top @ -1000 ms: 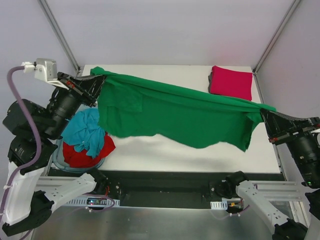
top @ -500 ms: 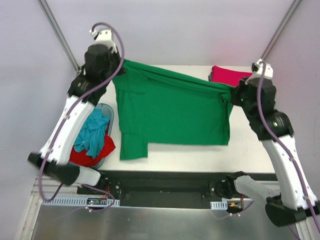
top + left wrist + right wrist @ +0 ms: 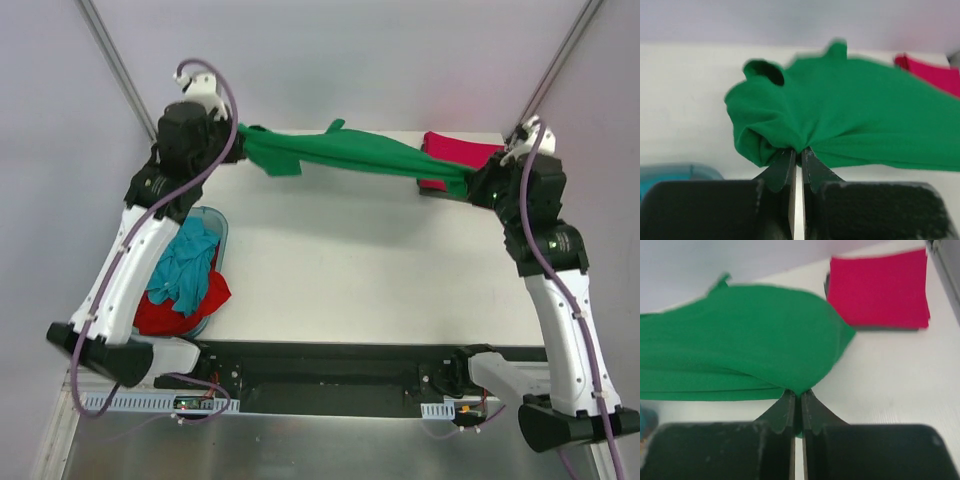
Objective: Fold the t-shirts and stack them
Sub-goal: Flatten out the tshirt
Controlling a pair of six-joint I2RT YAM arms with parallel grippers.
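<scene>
The bright green t-shirt (image 3: 350, 152) hangs stretched in the air between my two grippers, above the far part of the white table (image 3: 350, 260). My left gripper (image 3: 238, 135) is shut on its left end; in the left wrist view (image 3: 799, 151) the cloth (image 3: 850, 115) bunches at the fingertips. My right gripper (image 3: 470, 185) is shut on its right end; the right wrist view (image 3: 799, 394) shows the green cloth (image 3: 740, 345) pinched there. A folded crimson-pink t-shirt (image 3: 462, 158) lies at the far right corner, also in the right wrist view (image 3: 877, 287). The teal t-shirt (image 3: 185, 262) and the red t-shirt (image 3: 175, 305) lie in the tub. The dark grey shirt is hidden.
A translucent pale-blue plastic tub (image 3: 216, 228) stands at the table's left edge, under my left arm. Grey walls with diagonal frame rails rise behind the table. A black rail with the arm bases runs along the near edge.
Both grippers have moved down and toward the far edge. The green shirt, spread wide in the air before, is now pulled into a narrow band.
</scene>
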